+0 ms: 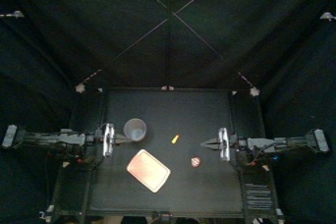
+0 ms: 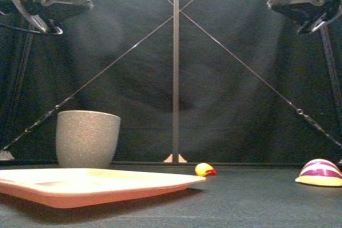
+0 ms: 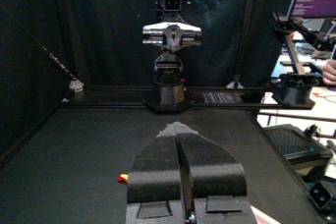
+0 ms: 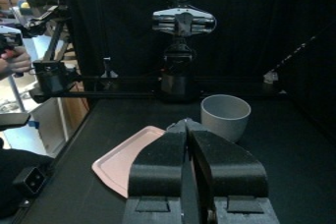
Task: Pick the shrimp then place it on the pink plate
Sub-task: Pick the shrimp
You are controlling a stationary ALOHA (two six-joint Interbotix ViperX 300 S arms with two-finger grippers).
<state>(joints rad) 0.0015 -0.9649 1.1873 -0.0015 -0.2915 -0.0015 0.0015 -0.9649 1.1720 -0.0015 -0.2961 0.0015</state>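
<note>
Shrimp loose, both my jaws closed on nothing

Top view: it lies right of the pink tray, apart from it and nearest my right gripper. My left gripper rests by the grey cup. A small striped toy sits near, so I might grab the wrong one.

Front view: the shrimp is in plain view.

Left wrist view: jaws pressed together, empty; shrimp partly hidden.

Right wrist view: the same, but shrimp fully hidden, so I would descend blind.

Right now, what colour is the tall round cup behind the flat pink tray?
The tall cup is speckled grey, clearest in the front view.
</note>
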